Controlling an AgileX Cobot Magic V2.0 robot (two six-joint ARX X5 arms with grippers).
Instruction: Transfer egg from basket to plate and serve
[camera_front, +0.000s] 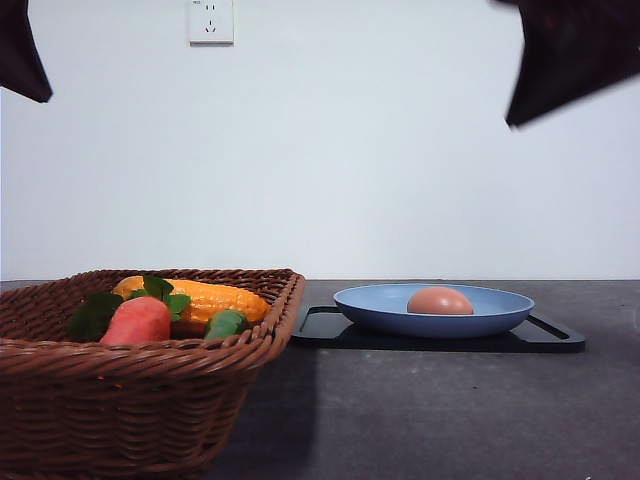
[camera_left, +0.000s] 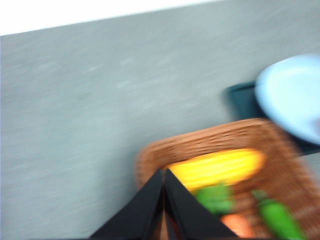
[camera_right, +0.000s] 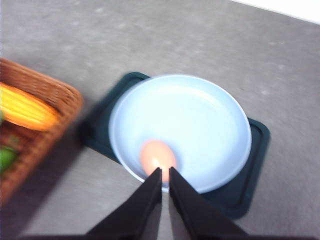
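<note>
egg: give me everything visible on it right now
The egg is a small smooth oval, pale pinkish-brown, intact as far as shows. It lies on its side inside the light blue plate, near the rim rather than centred, its base hidden by the rim in the front view. The plate sits on a black tray. Nothing grips it: in the right wrist view the right end effector is above it, fingers nearly together, apparently apart from the egg.

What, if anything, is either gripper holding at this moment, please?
Nothing. Both grippers' fingers are closed and empty; the egg lies free in the plate, beyond the right gripper.
</note>
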